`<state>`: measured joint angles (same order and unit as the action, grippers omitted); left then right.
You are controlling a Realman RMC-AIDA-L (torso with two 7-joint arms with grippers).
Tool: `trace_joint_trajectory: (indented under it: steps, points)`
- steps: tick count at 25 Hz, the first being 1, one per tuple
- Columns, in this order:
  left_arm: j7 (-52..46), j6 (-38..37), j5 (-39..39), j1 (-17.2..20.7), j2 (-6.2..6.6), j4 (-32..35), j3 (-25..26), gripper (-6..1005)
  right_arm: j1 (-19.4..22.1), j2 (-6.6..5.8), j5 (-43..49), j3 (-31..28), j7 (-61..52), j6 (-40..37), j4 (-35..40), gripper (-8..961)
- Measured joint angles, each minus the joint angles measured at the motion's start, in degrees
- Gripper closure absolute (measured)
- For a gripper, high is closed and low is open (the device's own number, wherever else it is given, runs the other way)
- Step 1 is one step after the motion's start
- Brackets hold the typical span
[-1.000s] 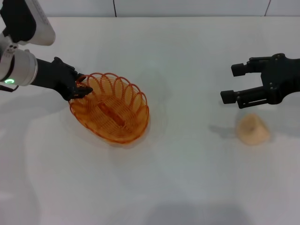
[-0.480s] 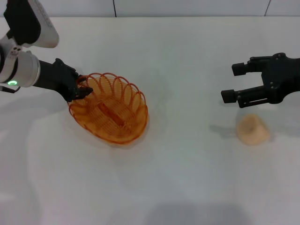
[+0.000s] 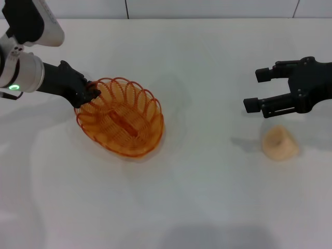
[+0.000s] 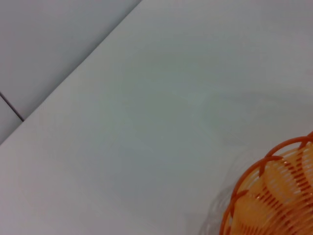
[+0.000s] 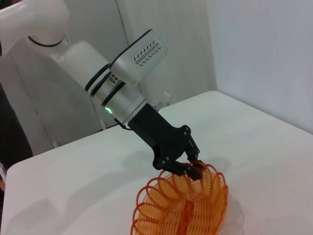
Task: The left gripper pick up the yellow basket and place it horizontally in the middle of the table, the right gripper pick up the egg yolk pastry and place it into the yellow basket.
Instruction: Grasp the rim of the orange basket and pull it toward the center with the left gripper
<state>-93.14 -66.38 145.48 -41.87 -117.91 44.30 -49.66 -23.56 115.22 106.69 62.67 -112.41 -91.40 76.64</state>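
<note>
The yellow basket (image 3: 121, 116) is an orange-yellow wire oval with a looped rim, left of the middle of the white table (image 3: 197, 197). My left gripper (image 3: 89, 95) is closing on the basket's far-left rim loops; the right wrist view shows that claw's fingers still apart around the rim of the basket (image 5: 183, 208). A corner of the basket (image 4: 276, 196) shows in the left wrist view. The egg yolk pastry (image 3: 279, 143), a pale peach dome, lies on the table at the right. My right gripper (image 3: 258, 90) hangs open just behind and above the pastry, apart from it.
A pale wall with seams (image 3: 127, 8) runs along the table's far edge. Bare tabletop lies between the basket and the pastry and across the front.
The left gripper has drawn the basket's rim slightly left and back, shifting the basket a little. The right gripper and pastry have stayed in place.
</note>
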Motion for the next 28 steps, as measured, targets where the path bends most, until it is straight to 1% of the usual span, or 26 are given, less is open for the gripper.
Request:
trace_joint_trajectory:
  steps: [2, 7, 11, 15, 23, 28]
  points:
    - [-0.01, -0.66, -0.05, -0.01, -0.03, 0.20, 0.00, 813, -0.05, 0.00, 0.06, 0.00, 0.00, 0.00, 0.00, 104]
    - [-0.03, -3.26, -0.56, -0.04, 0.22, 0.57, 0.25, 854, -0.08, 0.00, 0.09, -0.09, 0.00, 0.00, -0.01, 104]
    - [0.07, -6.66, -2.19, -0.02, 0.92, 1.20, 0.26, 857, 0.03, 0.01, 0.00, -0.21, 0.12, 0.09, -0.11, 104]
    - [-0.18, -9.82, -2.90, 0.53, 1.08, 3.66, 0.42, 867, -0.07, 0.07, -0.08, -0.21, 0.20, 0.10, -0.35, 105]
    - [-1.92, -14.55, -6.89, 3.26, 1.71, 8.21, 1.30, 892, -0.08, 0.14, -0.35, -0.12, 0.19, 0.58, -0.14, 105]
    - [-3.33, -19.43, -10.04, 4.85, 1.86, 11.58, 4.29, 916, -0.20, 0.18, -0.35, 0.13, 0.21, 0.92, -0.47, 106]
